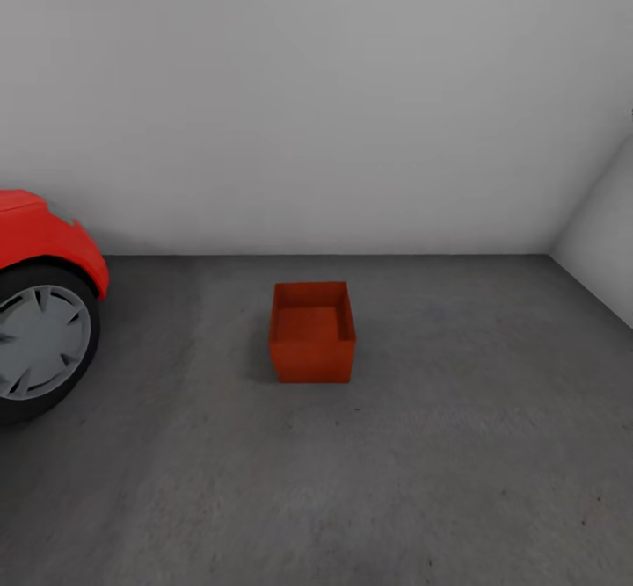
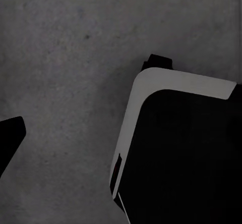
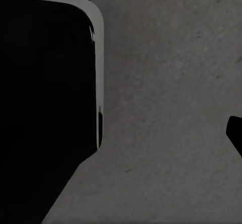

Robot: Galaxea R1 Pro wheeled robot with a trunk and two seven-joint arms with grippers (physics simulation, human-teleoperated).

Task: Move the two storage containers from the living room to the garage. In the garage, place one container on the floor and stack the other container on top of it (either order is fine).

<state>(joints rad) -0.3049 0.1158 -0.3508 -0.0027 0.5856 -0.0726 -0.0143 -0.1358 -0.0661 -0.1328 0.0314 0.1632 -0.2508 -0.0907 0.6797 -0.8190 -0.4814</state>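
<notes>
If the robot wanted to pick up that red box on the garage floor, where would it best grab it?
Probably by the two side walls of the storage container, one gripper on each, coming down from above. It sits upright and open-topped on the concrete floor, rim exposed all round, and looks too wide for one gripper to span. The red car stands off to the left, apart from it.

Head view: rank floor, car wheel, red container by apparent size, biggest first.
1. floor, covers the lower half of the view.
2. car wheel, cut off by the frame edge, so its visible part only.
3. red container, slightly smaller than the visible wheel; it sits farther away, so true size is unsure.
</notes>
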